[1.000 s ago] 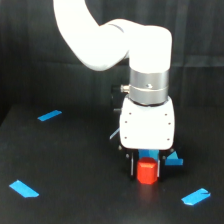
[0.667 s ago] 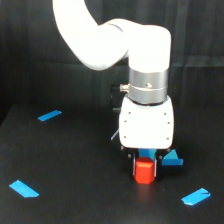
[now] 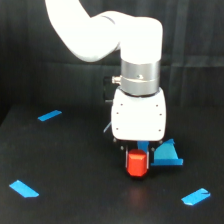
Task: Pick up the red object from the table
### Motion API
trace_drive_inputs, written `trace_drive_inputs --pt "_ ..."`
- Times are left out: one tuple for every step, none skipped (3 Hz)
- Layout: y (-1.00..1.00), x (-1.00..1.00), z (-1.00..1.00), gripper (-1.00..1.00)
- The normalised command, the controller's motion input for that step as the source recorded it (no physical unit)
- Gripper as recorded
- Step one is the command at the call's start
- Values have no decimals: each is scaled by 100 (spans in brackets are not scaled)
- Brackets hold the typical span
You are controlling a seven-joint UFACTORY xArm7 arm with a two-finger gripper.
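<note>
The red object point(image 3: 136, 164), a small stubby red-orange block, sits between the short dark fingers under the white gripper housing. My gripper point(image 3: 136, 156) is shut on its upper part and holds it just above the black table point(image 3: 75, 165). The fingers are mostly hidden by the housing and the block. The block's underside seems slightly clear of the table surface.
A flat blue square piece point(image 3: 167, 154) lies on the table right next to the gripper, on the exterior view's right. Blue tape strips lie at the back left point(image 3: 50, 115), front left point(image 3: 23, 188) and front right point(image 3: 195, 196). A dark backdrop stands behind.
The gripper has moved toward the exterior view's left and slightly up, and the red object has moved with it. More of the blue square piece now shows.
</note>
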Motion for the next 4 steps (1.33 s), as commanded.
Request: trace_drive_inputs --pt "3 -29 83 -97" --pt "20 -43 94 -93" --pt "11 -26 99 -100" --pt "29 -25 97 -95"
